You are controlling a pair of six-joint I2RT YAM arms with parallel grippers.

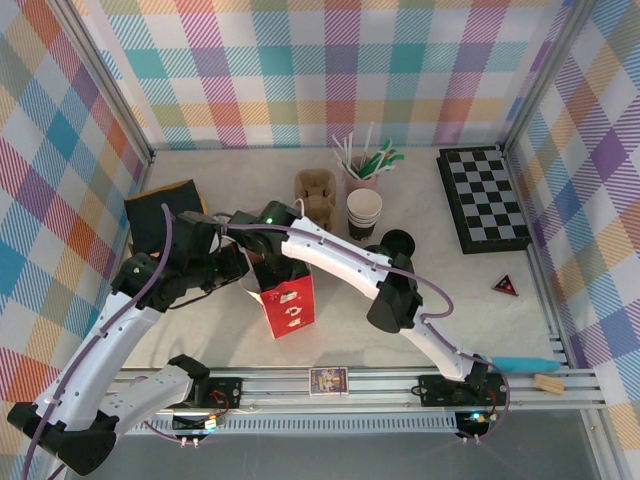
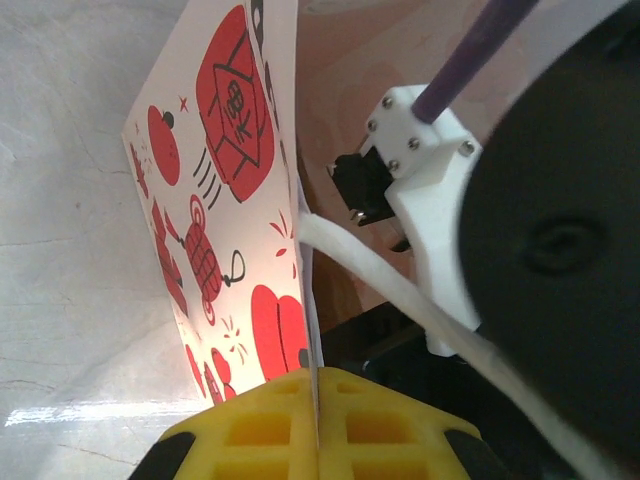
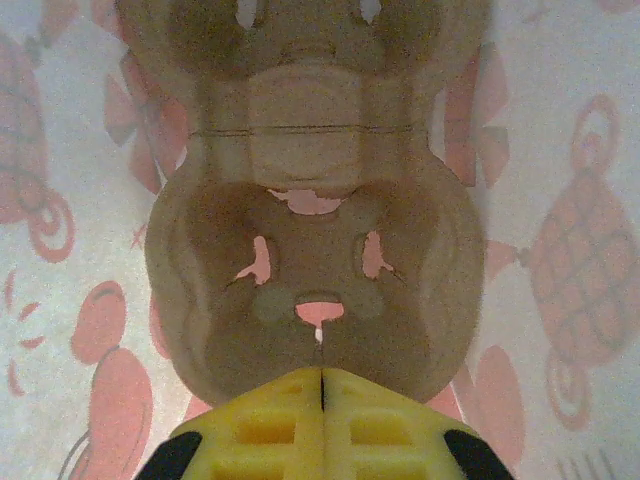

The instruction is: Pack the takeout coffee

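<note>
Two arms meet over the middle of a pale table (image 1: 200, 330) walled in bright plaid. The left arm (image 1: 105, 345) and the right arm (image 1: 345, 260) both reach to a red-and-white paper bag (image 1: 290, 305) that stands upright near the front rail.

A black-and-white checkerboard (image 1: 485, 198) lies far right. A dark cloth (image 1: 155, 215) with an orange edge lies far left.

The left gripper (image 2: 318, 400) has its yellow fingers pressed together on the bag's thin wall, pinching it. The right gripper (image 3: 322, 385) is inside the bag with its fingers shut tight against the near rim of a brown cardboard cup carrier (image 3: 315, 240). I cannot tell whether they nip that rim.

Behind the bag stand another cardboard carrier (image 1: 315, 190), a cup of straws (image 1: 365, 165) and a stack of white paper cups (image 1: 364, 212). The takeout coffee (image 1: 397, 240) shows its black lid just right of the stack. The right arm crosses in front of it and hides its cup.

A small red triangle (image 1: 506, 285) lies near the checkerboard, and a little printed card (image 1: 328, 380) sits on the rail.

The bag carries red drawings and white pictures, with no readable words.
</note>
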